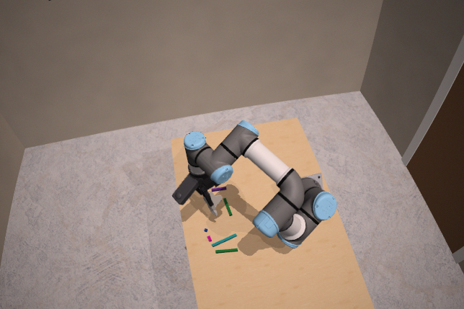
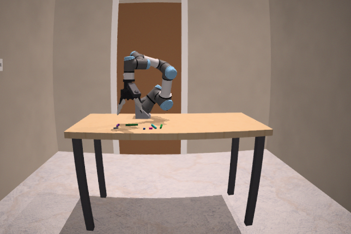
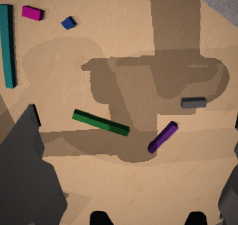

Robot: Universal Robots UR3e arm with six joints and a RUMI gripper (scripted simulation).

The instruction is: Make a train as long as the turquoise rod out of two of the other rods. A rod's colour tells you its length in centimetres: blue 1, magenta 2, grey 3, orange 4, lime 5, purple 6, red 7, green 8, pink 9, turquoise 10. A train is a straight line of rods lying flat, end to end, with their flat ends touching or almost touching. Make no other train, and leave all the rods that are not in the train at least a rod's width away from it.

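Observation:
The turquoise rod [image 1: 224,240] lies flat near the table's left edge, with a green rod [image 1: 226,250] just in front of it. A magenta rod [image 1: 209,238] and a small blue rod [image 1: 205,229] lie to its left. A second green rod [image 1: 228,206] and a purple rod [image 1: 219,188] lie further back. In the wrist view, a grey rod [image 3: 193,102] lies beside the purple rod [image 3: 162,137], with the green rod [image 3: 100,122] to their left. My gripper [image 1: 210,203] hangs open and empty above the table, over the second green rod and the purple rod, touching neither.
The arm's base [image 1: 307,207] stands at the table's right edge. The table's left edge [image 1: 184,222] is close to the gripper. The turquoise rod [image 3: 7,45], magenta rod [image 3: 32,12] and blue rod [image 3: 68,23] show at the wrist view's top left.

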